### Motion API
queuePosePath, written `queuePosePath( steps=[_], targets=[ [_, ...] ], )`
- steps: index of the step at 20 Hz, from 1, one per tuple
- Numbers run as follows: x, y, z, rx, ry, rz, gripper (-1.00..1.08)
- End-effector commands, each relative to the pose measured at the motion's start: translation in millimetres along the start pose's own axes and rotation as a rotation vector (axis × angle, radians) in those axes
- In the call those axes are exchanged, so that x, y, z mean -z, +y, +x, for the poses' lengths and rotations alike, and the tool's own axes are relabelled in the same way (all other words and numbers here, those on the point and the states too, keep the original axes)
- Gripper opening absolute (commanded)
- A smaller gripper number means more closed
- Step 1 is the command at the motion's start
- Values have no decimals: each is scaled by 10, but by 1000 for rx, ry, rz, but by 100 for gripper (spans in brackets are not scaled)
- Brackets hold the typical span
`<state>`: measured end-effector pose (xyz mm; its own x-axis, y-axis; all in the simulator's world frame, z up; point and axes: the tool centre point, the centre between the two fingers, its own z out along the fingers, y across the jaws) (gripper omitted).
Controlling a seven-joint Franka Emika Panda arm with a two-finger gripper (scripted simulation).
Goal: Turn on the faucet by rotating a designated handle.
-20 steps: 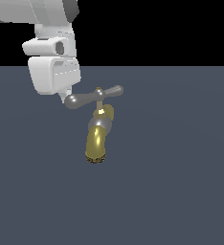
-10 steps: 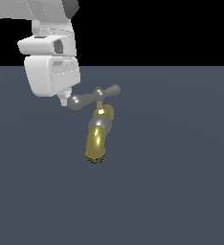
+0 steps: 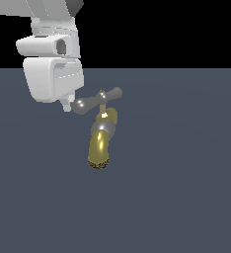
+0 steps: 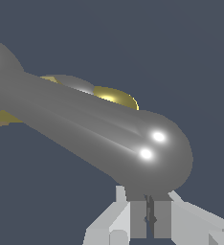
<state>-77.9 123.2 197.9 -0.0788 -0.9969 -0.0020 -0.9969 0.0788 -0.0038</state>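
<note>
Your faucet (image 3: 101, 141) stands near the middle of the flat slate-blue bench (image 3: 186, 188), a small tap with a shiny brass-gold spout (image 3: 99, 150) that curves down toward you in the exterior view and ends in a dark ringed mouth. Above the spout you see a silver-grey rounded joint (image 3: 100, 128), then a thin stem rising to the handle (image 3: 96, 100), a slim glossy grey crossbar with a rounded bulb at each end and a small brass nub at its centre. The bar sits tilted, its lower bulb toward the exterior view's left. The white gripper (image 3: 65, 105) hangs at that lower bulb, its tip just beside or touching it; you cannot tell which from the exterior view. In the wrist view the handle (image 4: 99, 136) fills most of the frame, two bright highlights on its near bulb, with brass showing behind it. The gripper (image 4: 150, 215) shows its jaws drawn together with only a thin dark seam between them, holding nothing. No brand, label or writing is readable anywhere.
</note>
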Motion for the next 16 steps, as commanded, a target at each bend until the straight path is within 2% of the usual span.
queuePosePath(
  steps=[1, 6, 7, 16],
  targets=[
    [-3, 24, 122, -18, 2, -3, -100],
    [-1, 82, 161, -17, 2, -3, -100],
    [0, 91, 57, 2, 1, -2, -100],
    [-1, 128, 448, -5, 1, -3, -100]
  ],
)
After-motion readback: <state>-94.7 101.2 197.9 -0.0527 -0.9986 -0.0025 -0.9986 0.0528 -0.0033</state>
